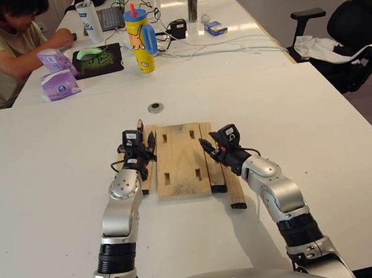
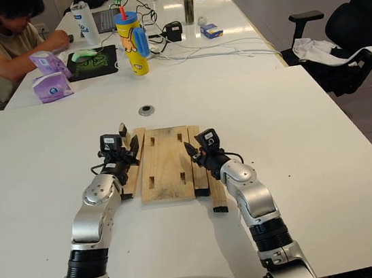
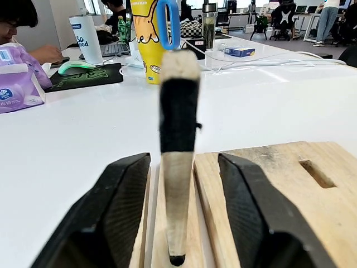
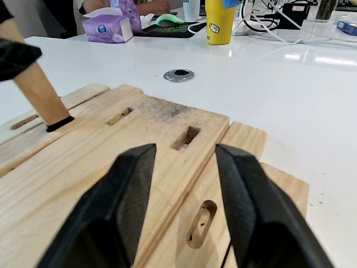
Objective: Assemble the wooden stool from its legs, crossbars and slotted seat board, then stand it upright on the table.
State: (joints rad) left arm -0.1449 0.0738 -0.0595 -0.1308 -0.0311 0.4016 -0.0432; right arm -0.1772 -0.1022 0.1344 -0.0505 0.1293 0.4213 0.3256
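Assembly in progress: my left end effector (image 3: 183, 167) is spread wide astride a wooden peg (image 3: 178, 111) that stands upright in a slotted strip (image 1: 149, 179). The strip lies just beside the left edge of the seat board (image 1: 183, 160). Neither finger touches the peg, and I cannot tell how deep it sits in its slot. I judge this the likeliest failure. If one finger meets the peg before the other, it will lever sideways, tip out, or drag the loose strip with it across the smooth top.

The seat board lies flat at the centre with its slots facing up, so the stool is far from standing. Nothing appears to pin the board down, so a push from either side would probably slide it and throw the slots out of line.

My right end effector (image 4: 184, 151) hovers spread and holding nothing over the board's right edge, where two more strips (image 1: 235, 191) lie alongside. A careless descent there could wedge a fingertip in a slot or scatter those pieces.

The white worktop (image 1: 43, 199) looks glossy and low on grip, with a metal cable grommet (image 1: 156, 107) beyond the wood. On the table behind are tissue packs (image 1: 60, 83), a dark mouse mat (image 1: 96, 58), a yellow cup (image 1: 139, 41) and loose cables (image 1: 215, 46). An office chair (image 1: 345, 42) draped in white cloth stands at the far right.
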